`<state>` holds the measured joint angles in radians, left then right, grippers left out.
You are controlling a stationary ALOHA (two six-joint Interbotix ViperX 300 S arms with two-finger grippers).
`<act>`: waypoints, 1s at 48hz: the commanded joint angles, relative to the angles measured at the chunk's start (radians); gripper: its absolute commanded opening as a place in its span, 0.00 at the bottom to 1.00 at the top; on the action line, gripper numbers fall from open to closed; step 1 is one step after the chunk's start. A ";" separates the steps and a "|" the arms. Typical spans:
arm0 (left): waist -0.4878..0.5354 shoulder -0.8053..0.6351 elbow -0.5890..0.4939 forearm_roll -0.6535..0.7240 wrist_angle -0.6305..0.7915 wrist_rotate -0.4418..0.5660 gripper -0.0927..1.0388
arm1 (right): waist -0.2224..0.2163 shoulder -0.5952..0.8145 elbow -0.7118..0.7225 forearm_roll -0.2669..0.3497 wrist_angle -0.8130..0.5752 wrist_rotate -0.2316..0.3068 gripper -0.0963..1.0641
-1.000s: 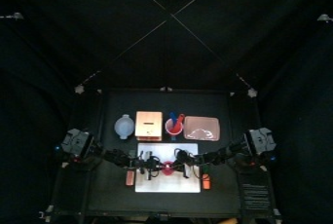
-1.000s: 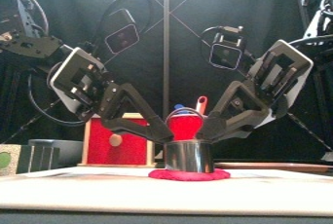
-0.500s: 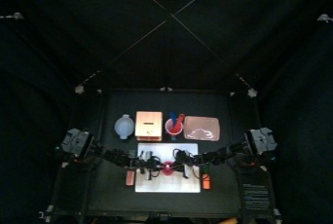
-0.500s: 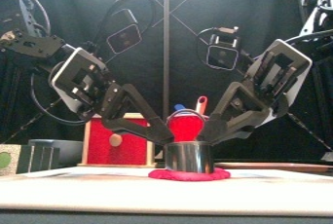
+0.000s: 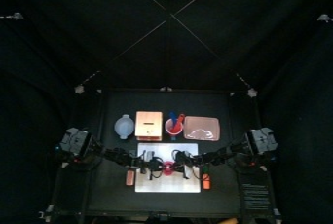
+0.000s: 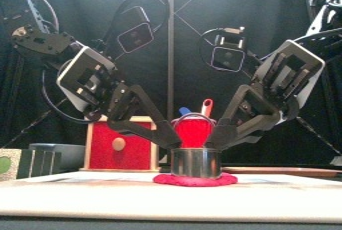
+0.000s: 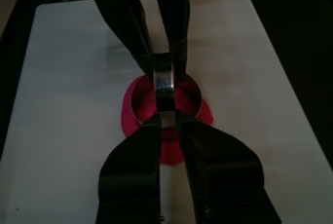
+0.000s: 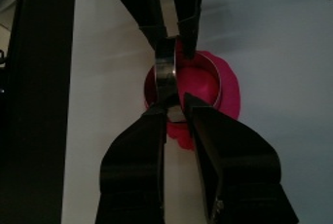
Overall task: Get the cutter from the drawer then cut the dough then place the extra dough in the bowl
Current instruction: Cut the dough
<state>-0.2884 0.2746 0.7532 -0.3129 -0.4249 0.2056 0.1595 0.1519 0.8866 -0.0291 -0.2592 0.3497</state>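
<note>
Left hand (image 7: 169, 111) and right hand (image 8: 176, 106) seemingly both pinch one cutter (image 6: 195, 160) atop one dough disc (image 6: 195, 181).

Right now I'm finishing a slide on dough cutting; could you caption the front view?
Left tool and right tool hold the metal cutter on the red dough on the white cutting board.

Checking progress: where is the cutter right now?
In the front view the cutter stands centre-table on the red dough on the white board, held between the left gripper and right gripper.
</note>
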 commanded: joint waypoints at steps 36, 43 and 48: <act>-0.009 0.054 0.049 -0.072 0.049 -0.002 0.49 | -0.037 0.018 -0.046 -0.067 0.135 0.014 0.47; -0.005 0.058 0.057 -0.080 0.049 -0.003 0.49 | -0.048 0.012 -0.051 -0.081 0.135 0.012 0.47; -0.003 0.063 0.057 -0.080 0.051 -0.003 0.49 | -0.060 0.012 -0.051 -0.092 0.137 0.012 0.47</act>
<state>-0.2853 0.2899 0.7639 -0.3896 -0.4172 0.2040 0.1350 0.1457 0.8314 -0.1197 -0.1580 0.3497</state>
